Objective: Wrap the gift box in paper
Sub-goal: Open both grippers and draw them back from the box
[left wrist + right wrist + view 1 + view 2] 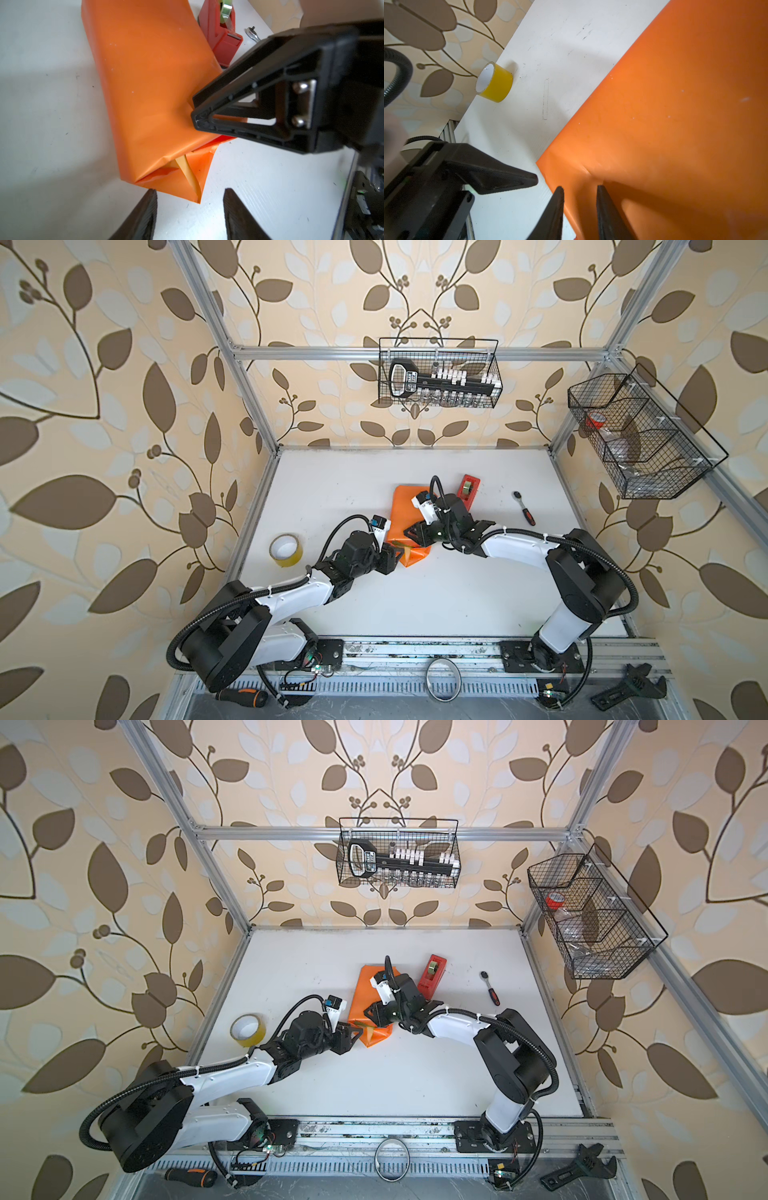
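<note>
At open paper [149, 83] edge, left tool [190, 192]

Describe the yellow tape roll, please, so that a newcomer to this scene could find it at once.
Look at the white table and follow its left edge. There, left of the parcel in orange paper, lies the yellow tape roll, hole facing up. Unlike the red tape dispenser beside the parcel, it is a bare, wide ring.

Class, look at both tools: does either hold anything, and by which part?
Neither holds anything. The left tool stands open at the end of the paper; the right tool only presses its tips onto it.
</note>
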